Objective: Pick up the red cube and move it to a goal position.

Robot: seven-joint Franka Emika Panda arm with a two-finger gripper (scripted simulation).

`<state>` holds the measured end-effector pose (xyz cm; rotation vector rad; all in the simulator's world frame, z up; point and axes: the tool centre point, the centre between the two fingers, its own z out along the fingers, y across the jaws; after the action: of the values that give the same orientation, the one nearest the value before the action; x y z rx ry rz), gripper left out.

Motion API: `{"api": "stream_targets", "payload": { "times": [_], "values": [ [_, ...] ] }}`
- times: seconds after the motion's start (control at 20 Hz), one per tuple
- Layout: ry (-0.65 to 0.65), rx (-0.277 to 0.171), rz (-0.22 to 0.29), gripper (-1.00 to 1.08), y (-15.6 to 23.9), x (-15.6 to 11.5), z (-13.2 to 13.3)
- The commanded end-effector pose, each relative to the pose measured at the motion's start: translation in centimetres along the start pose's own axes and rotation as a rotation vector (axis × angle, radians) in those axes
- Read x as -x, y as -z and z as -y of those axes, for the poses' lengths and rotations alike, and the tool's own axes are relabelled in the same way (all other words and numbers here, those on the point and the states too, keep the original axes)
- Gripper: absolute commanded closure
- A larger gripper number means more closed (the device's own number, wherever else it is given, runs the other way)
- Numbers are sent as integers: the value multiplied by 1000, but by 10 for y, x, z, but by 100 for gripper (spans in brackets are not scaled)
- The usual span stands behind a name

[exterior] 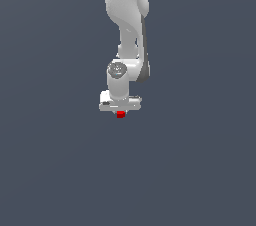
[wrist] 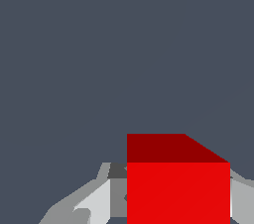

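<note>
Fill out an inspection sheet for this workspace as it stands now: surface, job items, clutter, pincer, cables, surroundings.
Surface: plain dark grey-blue ground, no markings seen.
Job's things: red cube showing just under the white hand; in the wrist view it sits between the fingers, large and close.
Goal position: no marker seen.
Clutter: nothing seen.
Grippers: pincer pointing down, fingers on either side of the cube; actual contact cannot be confirmed.
Cables: nothing seen.
Surroundings: only the white arm entering from the top of the exterior view; nothing else seen.
</note>
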<state>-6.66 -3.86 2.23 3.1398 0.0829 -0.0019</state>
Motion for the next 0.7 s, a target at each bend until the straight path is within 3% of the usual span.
{"api": "stream_targets", "payload": {
  "times": [0.0, 0.3, 0.65],
  "values": [
    [0, 0, 0, 108, 2, 0, 0],
    [0, 0, 0, 108, 22, -1, -1],
    [0, 0, 0, 108, 71, -4, -3]
  ]
}}
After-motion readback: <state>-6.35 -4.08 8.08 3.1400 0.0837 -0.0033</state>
